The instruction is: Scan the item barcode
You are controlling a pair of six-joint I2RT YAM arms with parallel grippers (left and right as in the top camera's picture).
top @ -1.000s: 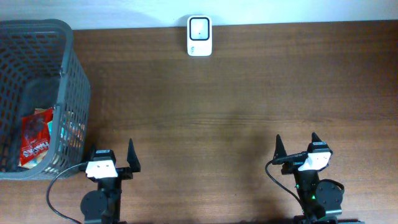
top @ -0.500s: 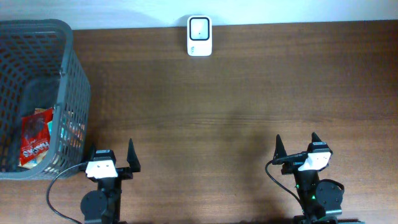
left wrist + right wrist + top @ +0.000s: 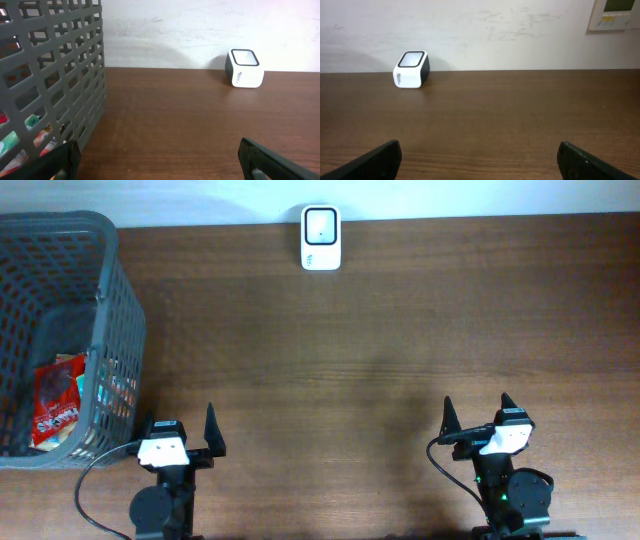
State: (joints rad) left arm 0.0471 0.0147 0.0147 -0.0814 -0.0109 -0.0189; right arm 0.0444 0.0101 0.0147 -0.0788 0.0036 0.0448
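Grey mesh basket (image 3: 118,330) at the left edge of the table (image 3: 400,340) holds the item, a red packet (image 3: 55,412) lying flat by the near wall, its long axis running roughly away from the robot. The packet sits left of the left gripper (image 3: 180,426) and slightly ahead of it, with the basket wall between them, so a pick would likely mean reaching over the rim. The left gripper hangs spread wide and empty. At centre, on the far edge, stands the white scanner (image 3: 321,224), window facing up. At right, the right gripper (image 3: 477,416), also spread and empty, is well apart from the basket, making the left arm the nearer of the 2. White lettering on the packet and a mark on the scanner's side are too small to read.
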